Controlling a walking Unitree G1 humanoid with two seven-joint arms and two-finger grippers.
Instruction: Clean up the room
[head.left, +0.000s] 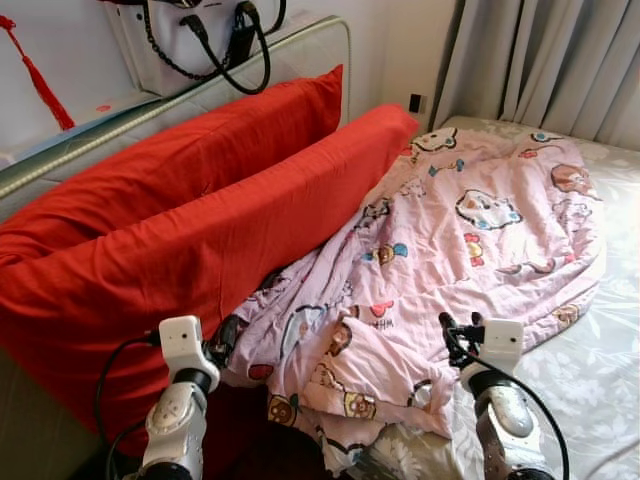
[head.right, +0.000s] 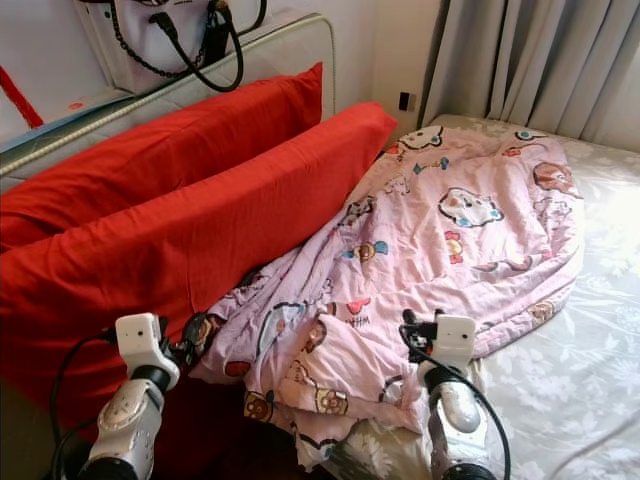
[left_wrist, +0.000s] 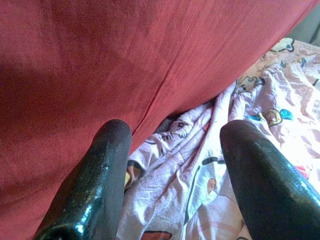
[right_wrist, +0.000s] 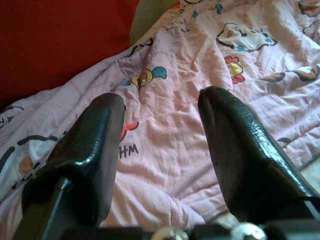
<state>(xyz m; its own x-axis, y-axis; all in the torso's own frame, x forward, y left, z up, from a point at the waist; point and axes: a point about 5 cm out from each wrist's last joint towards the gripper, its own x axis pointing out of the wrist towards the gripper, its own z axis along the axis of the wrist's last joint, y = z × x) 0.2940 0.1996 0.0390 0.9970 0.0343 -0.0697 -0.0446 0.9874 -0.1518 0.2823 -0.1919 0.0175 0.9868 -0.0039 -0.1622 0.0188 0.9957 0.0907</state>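
Note:
A rumpled pink quilt (head.left: 470, 230) with cartoon prints lies spread over the bed, bunched up at its near end. Two large red pillows (head.left: 200, 220) lean in a row along the headboard on the left. My left gripper (head.left: 222, 348) is raised at the near edge of the quilt, right beside the front red pillow (left_wrist: 125, 65), its fingers (left_wrist: 95, 185) open with only cloth beyond them. My right gripper (head.left: 452, 335) hovers over the bunched near part of the quilt (right_wrist: 170, 135), open and holding nothing.
A white handbag (head.left: 190, 40) with black straps stands on the ledge behind the headboard (head.left: 300, 45). Grey curtains (head.left: 560, 60) hang at the far right. The floral white sheet (head.left: 600, 360) shows bare to the right of the quilt.

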